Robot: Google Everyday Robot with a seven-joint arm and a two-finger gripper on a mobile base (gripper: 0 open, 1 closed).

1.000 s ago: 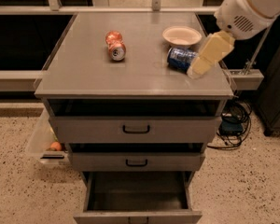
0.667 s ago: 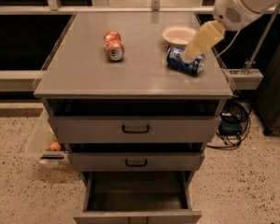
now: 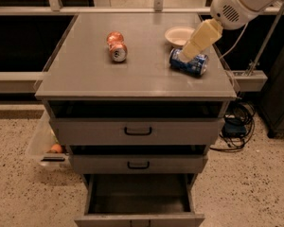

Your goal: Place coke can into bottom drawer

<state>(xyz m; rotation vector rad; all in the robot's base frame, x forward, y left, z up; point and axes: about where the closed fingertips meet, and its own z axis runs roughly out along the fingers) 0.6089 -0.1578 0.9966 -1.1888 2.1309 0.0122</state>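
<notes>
The coke can (image 3: 117, 51), red-orange with a silver top facing me, lies on its side on the grey cabinet top (image 3: 85, 74), left of centre. The bottom drawer (image 3: 139, 195) is pulled open at the foot of the cabinet and its dark interior shows nothing inside. My gripper (image 3: 188, 52) hangs from the white arm at the upper right, over the right part of the top, just above a blue can. It is well to the right of the coke can and holds nothing that I can see.
A blue can (image 3: 189, 63) lies on its side under the gripper. A small white bowl (image 3: 178, 35) stands behind it. Two shallower drawers with black handles (image 3: 137, 131) sit above the open one. A clear bin (image 3: 45, 148) with an orange object stands on the floor at the left. Cables lie at the right.
The arm and gripper have moved left and a little away, from the cabinet's right edge to over the blue can. The cans and the drawers have not moved.
</notes>
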